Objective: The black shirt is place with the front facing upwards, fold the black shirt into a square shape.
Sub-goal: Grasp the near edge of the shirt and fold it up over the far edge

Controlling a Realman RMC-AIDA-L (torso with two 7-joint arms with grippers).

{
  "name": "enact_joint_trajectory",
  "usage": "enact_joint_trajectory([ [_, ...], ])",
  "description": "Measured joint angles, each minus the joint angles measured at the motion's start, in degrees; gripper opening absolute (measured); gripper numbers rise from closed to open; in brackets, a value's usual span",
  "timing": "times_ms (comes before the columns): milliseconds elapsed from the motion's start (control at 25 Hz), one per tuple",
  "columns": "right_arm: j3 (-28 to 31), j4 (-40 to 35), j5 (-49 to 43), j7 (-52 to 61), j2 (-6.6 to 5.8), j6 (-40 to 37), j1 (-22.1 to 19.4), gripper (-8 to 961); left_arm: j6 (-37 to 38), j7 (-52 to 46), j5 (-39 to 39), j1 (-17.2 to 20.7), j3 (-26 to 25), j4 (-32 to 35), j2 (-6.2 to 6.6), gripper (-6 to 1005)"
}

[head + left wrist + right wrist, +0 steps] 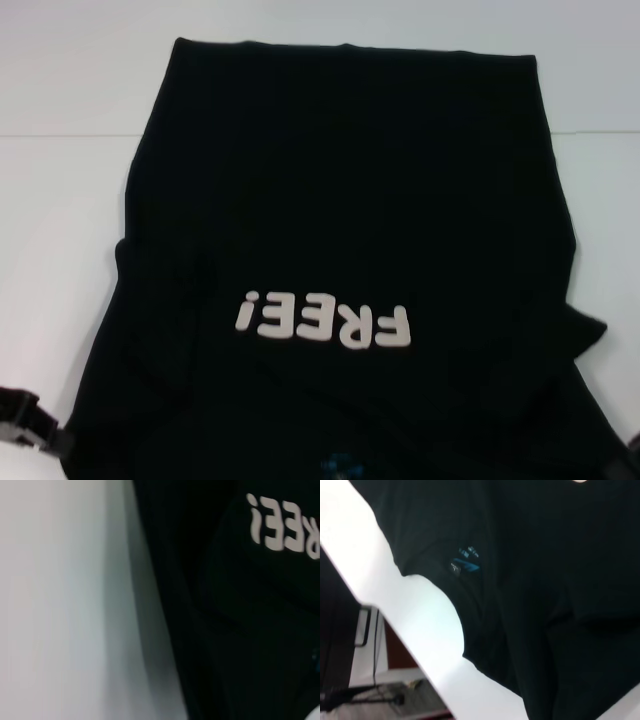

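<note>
The black shirt (350, 200) lies spread on the white table (60, 200), front up. Its cream letters "FREE!" (325, 322) read upside down from the head view. The hem is at the far side, and the collar with its small blue neck label (338, 465) is at the near edge. The left wrist view shows the shirt's side edge (165, 605) and part of the letters (282, 527). The right wrist view shows the collar and label (465, 562). My left gripper (25, 425) sits low at the shirt's near left corner. A dark sliver of my right gripper (632, 455) shows at the near right corner.
Bare white table (60, 600) lies to the left of the shirt and beyond its hem. In the right wrist view the table's near edge (420, 645) drops off to the floor, with cables and a dark frame (365, 630) below.
</note>
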Motion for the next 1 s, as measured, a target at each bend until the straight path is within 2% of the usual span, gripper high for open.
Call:
enact_joint_trajectory([
  [360,-3.16,3.97,-1.65,-5.69,0.51,-3.68,-0.75,53,9.05,3.84,0.48,-0.40,3.79,-1.65,0.35,34],
  [600,-2.17,4.95,-1.83,-6.34,0.60,-3.46,-0.88,53,9.57,4.35,0.45,-0.53,3.15,-1.72,0.48,36],
  [720,3.12,4.75,-1.66,-5.97,-0.01,-3.01,-1.01,53,8.92,4.78,-0.05,-1.24,-0.16,-1.72,0.49,36],
  [760,4.94,4.70,-1.66,-5.85,-0.22,-2.87,-1.04,53,8.55,5.17,-0.51,-1.61,-3.03,-1.72,0.54,36],
  [1000,20.04,4.82,-1.49,-3.91,-2.63,-0.43,-1.46,52,3.74,5.19,-4.14,-2.47,-13.38,-1.74,1.41,35],
])
